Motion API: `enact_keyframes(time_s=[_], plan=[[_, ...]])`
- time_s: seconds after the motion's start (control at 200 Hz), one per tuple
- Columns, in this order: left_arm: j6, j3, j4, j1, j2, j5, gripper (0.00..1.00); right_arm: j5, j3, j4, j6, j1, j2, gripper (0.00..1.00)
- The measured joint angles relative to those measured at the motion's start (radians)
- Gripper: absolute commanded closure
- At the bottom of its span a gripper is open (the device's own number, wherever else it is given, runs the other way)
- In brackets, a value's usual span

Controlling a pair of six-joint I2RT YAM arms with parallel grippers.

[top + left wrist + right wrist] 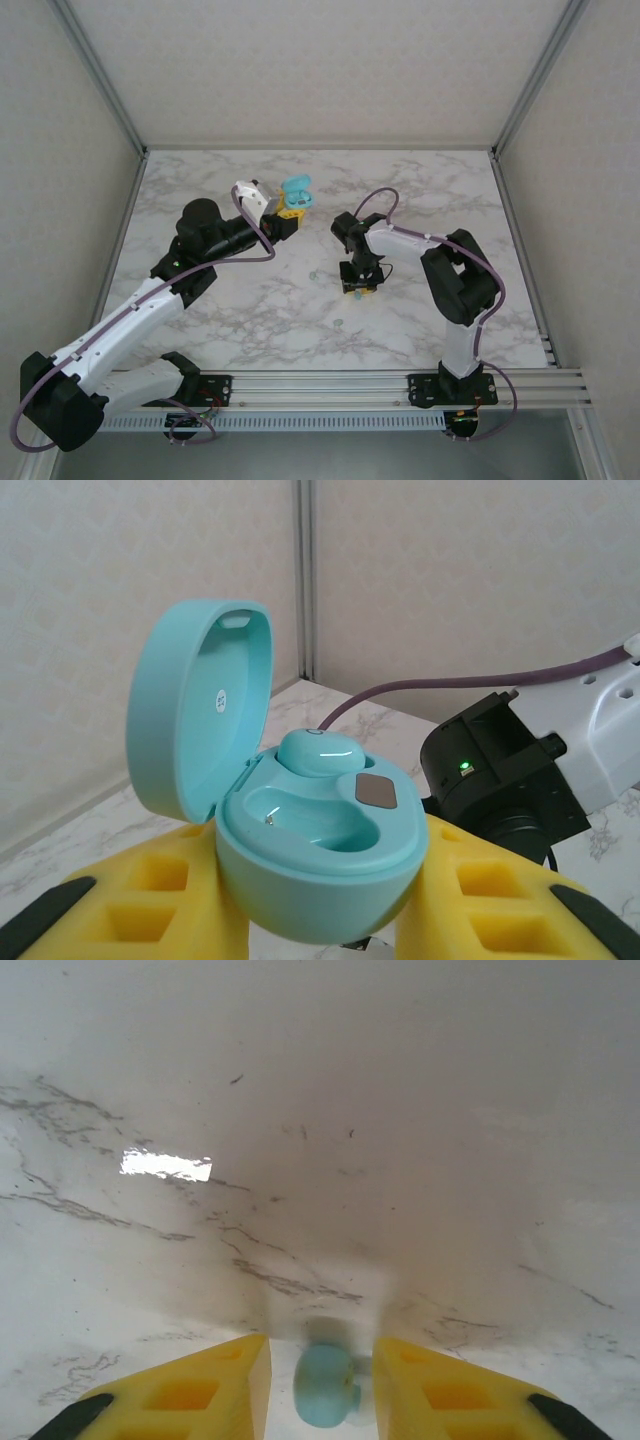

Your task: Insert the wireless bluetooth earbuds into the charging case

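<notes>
One teal earbud (318, 750) sits in the far socket of the open charging case (330, 870), and the near socket is empty. The left hand (289, 213) clamps the case's body, holding it off the tabletop (250, 320). A second earbud (325, 1400) lies on the marble, right of the case and nearer the arms' bases, between the right hand's (357, 288) fingers, which stand narrowly apart and do not touch it.

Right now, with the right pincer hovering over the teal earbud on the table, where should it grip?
I'd take the teal earbud across its rounded body, coming straight down: it lies loose on the marble table, and the right pincer straddles it with a gap on either side.
</notes>
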Motion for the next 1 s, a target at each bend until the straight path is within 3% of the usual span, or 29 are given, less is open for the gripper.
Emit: enact_keyframes(time_s=[0.726,0.866,1.001], plan=[[0.000,0.000,-0.007,0.000,-0.005,-0.001,0.72,0.021,0.008,-0.019,-0.021,0.005,0.008,0.84],[0.000,0.000,-0.008,0.000,-0.006,-0.004,0.72,0.000,0.005,-0.016,-0.009,-0.001,-0.077,0.84],[0.001,0.000,-0.008,0.000,-0.005,-0.011,0.72,-0.106,0.000,0.029,0.023,-0.049,-0.261,0.84]])
